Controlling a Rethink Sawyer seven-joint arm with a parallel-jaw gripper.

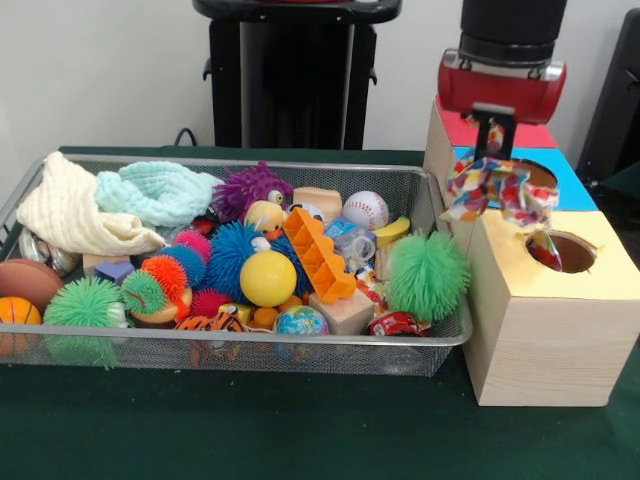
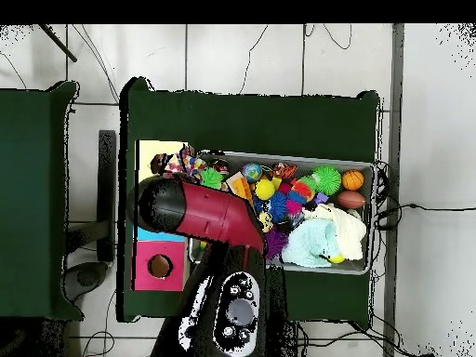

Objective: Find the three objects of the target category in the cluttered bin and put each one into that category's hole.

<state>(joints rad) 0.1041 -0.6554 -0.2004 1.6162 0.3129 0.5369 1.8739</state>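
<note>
Beside yellow hole (image 1: pixel 572 251), dangling cloth (image 1: pixel 497 190).

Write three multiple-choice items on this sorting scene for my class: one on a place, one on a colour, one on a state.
1. Where does the polka-dot cloth hang?
A. over the boxes
B. inside the wire basket
C. on the green table

2. What colour surrounds the hole of the nearest box?
A. red
B. blue
C. yellow

3. How is the cloth held?
A. lying loose
B. dangling from the gripper
C. held by a person

Answers: 1 A, it hangs beside the wire basket, above the box tops. 2 C, the pale wooden box has a yellow top. 3 B, it droops from the jaws.
</note>
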